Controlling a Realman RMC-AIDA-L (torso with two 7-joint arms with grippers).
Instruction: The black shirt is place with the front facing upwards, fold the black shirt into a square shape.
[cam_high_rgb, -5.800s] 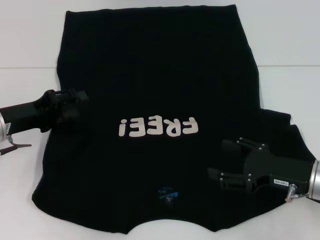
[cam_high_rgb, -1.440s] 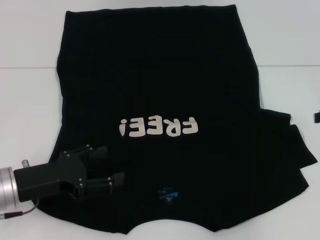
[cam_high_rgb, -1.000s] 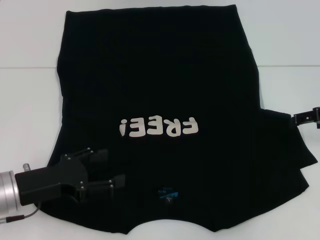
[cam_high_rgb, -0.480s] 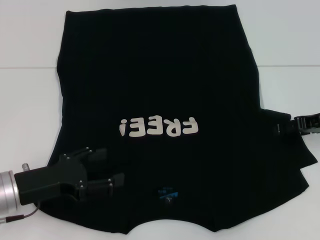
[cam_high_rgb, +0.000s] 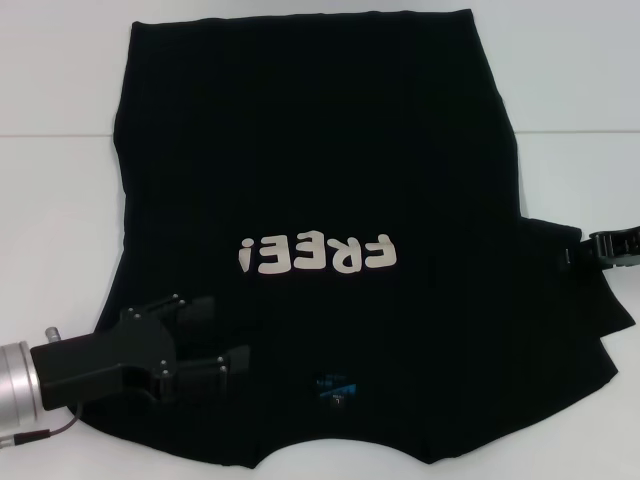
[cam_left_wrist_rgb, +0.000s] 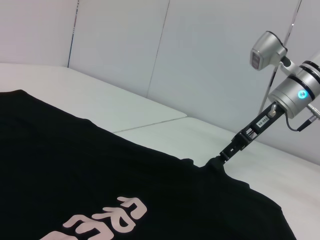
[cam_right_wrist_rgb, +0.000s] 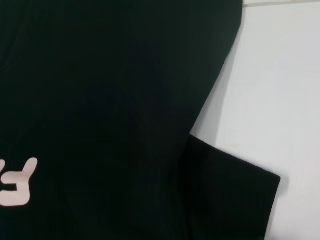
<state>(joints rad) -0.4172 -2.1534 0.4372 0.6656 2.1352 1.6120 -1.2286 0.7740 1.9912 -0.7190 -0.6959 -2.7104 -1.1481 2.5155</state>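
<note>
White table (cam_high_rgb: 60, 200) bears the black shirt (cam_high_rgb: 320, 150), pale wall panels (cam_left_wrist_rgb: 125, 50) behind.

You had one black shirt (cam_high_rgb: 320, 150) spread on one white surface (cam_high_rgb: 55, 200). It carried one line of off-white lettering (cam_high_rgb: 318, 256) and one small blue neck label (cam_high_rgb: 335, 384). Two end effectors were in view: the left end effector (cam_high_rgb: 222, 338) and the right end effector (cam_high_rgb: 590, 250).
</note>
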